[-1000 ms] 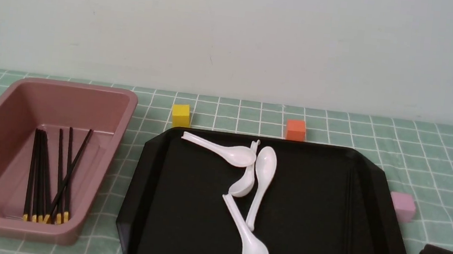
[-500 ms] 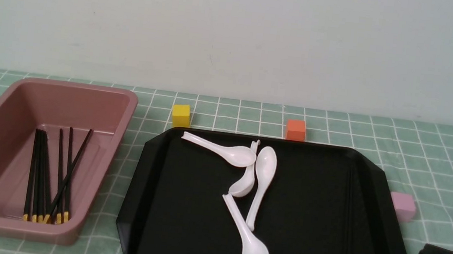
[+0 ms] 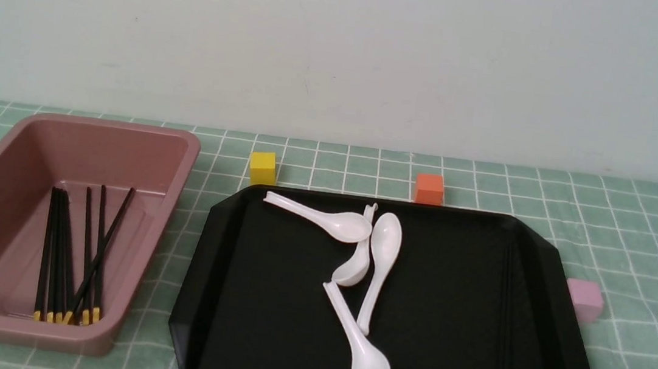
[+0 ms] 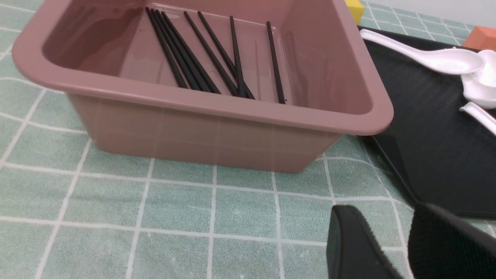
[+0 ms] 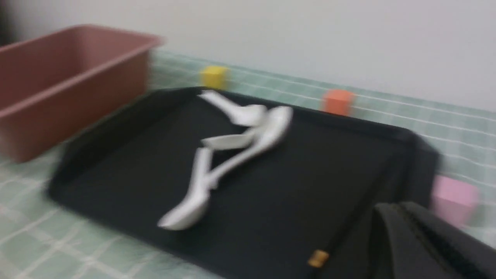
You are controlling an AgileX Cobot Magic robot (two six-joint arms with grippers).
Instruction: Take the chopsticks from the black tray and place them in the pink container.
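Note:
The pink container (image 3: 192, 152) stands at the left and holds several black chopsticks (image 3: 56, 253) with their gold bands toward me. One more chopstick (image 3: 508, 313) lies along the right inner edge of the black tray (image 3: 268, 300). Its gold band shows in the right wrist view as chopstick (image 5: 317, 257). My left gripper (image 4: 383, 212) hovers open and empty over the cloth, just in front of the container (image 4: 217, 104). My right gripper (image 5: 391, 211), blurred, looks shut and empty beside the tray's near right corner. Only a dark sliver of it shows in the front view.
Several white spoons (image 3: 378, 269) lie tangled in the tray's middle. A yellow cube (image 3: 263, 167) and an orange cube (image 3: 429, 188) sit behind the tray. A small pale-pink cube (image 3: 584, 300) is off its right side. Green checked cloth covers the table.
My right gripper has pulled back toward the lower right corner and almost left the front view. The chopsticks, spoons and tray have not moved.

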